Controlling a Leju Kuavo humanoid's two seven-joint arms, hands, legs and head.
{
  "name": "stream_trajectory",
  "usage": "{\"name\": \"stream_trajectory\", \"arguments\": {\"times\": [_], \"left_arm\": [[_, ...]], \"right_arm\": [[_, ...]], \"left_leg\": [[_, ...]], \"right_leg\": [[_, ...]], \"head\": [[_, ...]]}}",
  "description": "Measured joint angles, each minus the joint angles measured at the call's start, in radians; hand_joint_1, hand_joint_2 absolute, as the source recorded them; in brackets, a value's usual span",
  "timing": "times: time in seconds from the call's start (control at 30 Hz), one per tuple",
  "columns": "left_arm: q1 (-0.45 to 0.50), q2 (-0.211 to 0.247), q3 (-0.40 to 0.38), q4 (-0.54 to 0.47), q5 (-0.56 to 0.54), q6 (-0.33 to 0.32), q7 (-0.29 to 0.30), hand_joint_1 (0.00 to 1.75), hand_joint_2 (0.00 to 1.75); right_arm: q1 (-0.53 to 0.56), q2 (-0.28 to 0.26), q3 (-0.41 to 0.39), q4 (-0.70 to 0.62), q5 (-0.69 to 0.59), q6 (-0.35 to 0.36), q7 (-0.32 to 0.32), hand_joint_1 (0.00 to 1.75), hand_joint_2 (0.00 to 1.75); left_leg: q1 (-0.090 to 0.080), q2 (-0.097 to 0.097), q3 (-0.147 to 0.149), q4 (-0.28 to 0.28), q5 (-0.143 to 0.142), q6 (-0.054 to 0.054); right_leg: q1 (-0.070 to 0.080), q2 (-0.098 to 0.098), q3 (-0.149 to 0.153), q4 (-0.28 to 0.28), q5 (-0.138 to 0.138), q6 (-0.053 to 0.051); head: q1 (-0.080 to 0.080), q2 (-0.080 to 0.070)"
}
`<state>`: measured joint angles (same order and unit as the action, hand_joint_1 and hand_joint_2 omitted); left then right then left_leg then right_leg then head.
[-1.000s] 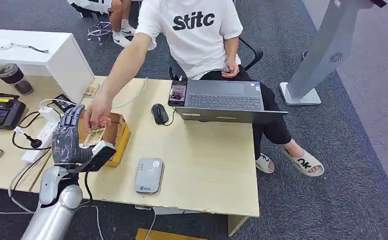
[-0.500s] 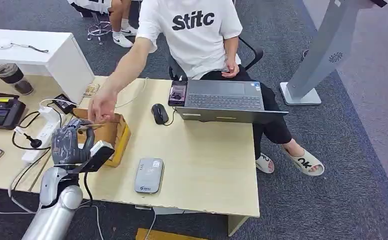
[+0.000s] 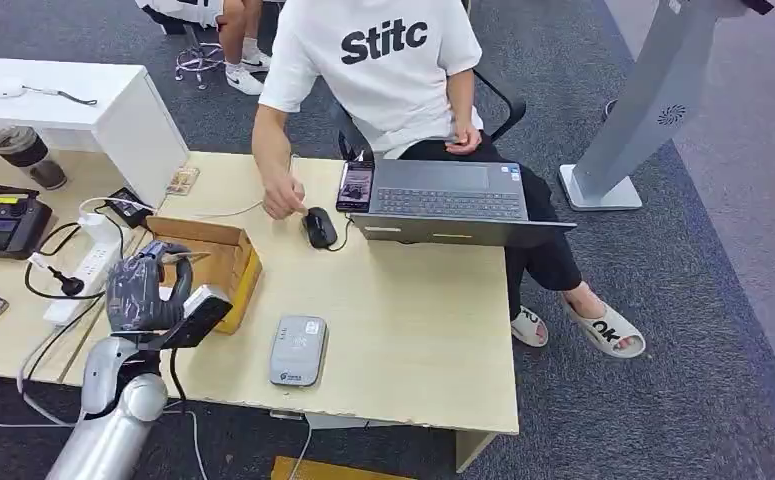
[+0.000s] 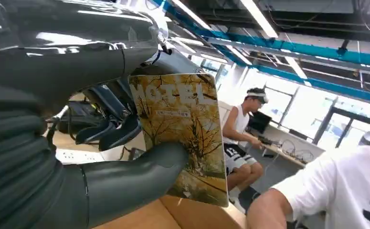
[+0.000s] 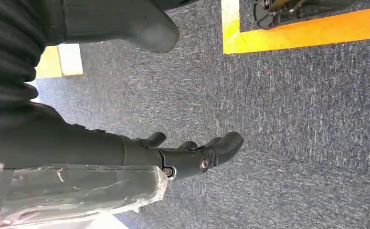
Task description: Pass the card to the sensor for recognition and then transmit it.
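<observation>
The setting was an open-plan office doubling as a robotics workspace; a light wooden desk (image 3: 413, 320) stood on grey carpet (image 3: 683, 300), carrying a laptop (image 3: 450, 200), a mouse (image 3: 319, 227), a power strip (image 3: 85, 272) and trailing cables; a person (image 3: 393, 70) sat at it in an office chair; behind, another desk, large windows and exposed blue ceiling beams (image 4: 288, 45) were visible.

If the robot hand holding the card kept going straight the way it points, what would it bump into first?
Probably the white cabinet: the left robot hand, gripping the yellow hotel card, points forward and upward, toward it. Depth is unclear, so it might pass above the cabinet.
</observation>
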<state>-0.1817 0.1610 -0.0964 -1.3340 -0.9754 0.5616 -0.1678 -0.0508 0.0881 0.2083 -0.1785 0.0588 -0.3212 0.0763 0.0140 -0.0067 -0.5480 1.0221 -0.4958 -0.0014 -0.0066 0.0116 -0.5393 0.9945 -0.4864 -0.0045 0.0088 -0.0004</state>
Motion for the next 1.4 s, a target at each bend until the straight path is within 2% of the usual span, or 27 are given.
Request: {"name": "stream_trajectory", "arguments": {"times": [0.23,0.37,0.63,0.87,1.03,1.2,1.4], "left_arm": [[0.000,0.000,-0.081,0.002,-0.023,-0.076,0.015,1.75,1.75],[0.000,0.000,-0.129,0.011,-0.044,-0.098,0.025,1.75,1.75],[-0.001,0.000,-0.180,0.033,-0.056,-0.131,0.053,1.75,1.75],[-0.009,0.000,-0.223,0.057,-0.066,-0.196,0.075,1.75,1.75],[-0.010,0.000,-0.240,0.082,-0.074,-0.198,0.084,1.75,1.75],[-0.009,-0.002,-0.247,0.121,-0.057,-0.183,0.067,1.75,1.75],[-0.011,-0.022,-0.253,0.179,-0.072,-0.160,0.060,1.75,1.75]], "right_arm": [[0.000,0.000,0.000,0.000,0.002,0.000,0.000,0.00,1.75],[0.000,0.000,0.000,0.000,0.006,0.000,-0.002,0.00,1.75],[0.000,0.000,0.000,0.000,0.015,0.000,-0.002,0.00,1.75],[0.000,0.000,0.000,0.000,0.016,0.002,0.000,0.00,1.75],[0.000,0.000,0.000,0.000,0.018,0.003,0.000,0.00,1.75],[0.000,0.002,0.000,0.000,0.027,0.004,0.001,0.00,1.75],[0.000,0.005,0.000,0.000,0.037,0.015,0.007,0.00,1.75]], "left_leg": [[0.000,0.000,0.000,0.000,0.000,0.000],[0.000,0.000,0.000,0.000,0.000,0.000],[0.000,0.000,-0.001,0.000,0.000,0.000],[0.000,0.000,-0.001,0.000,0.000,0.000],[0.000,0.000,-0.001,0.000,0.000,0.000],[0.000,0.000,-0.001,0.000,0.000,0.000],[0.000,0.000,-0.001,0.000,0.000,0.000]], "right_leg": [[0.000,0.000,0.000,0.000,0.000,0.000],[0.000,0.000,0.000,0.000,0.000,0.000],[0.000,0.000,-0.001,0.000,0.000,0.000],[0.000,0.000,-0.001,0.000,0.000,0.000],[0.000,0.000,-0.001,0.000,0.000,0.000],[0.000,0.000,-0.001,0.000,0.000,0.000],[0.000,0.000,-0.001,0.000,0.000,0.000]], "head": [[0.000,0.000],[0.000,0.000],[0.000,0.000],[0.000,0.000],[0.000,0.000],[0.000,0.000],[0.000,0.000]]}}
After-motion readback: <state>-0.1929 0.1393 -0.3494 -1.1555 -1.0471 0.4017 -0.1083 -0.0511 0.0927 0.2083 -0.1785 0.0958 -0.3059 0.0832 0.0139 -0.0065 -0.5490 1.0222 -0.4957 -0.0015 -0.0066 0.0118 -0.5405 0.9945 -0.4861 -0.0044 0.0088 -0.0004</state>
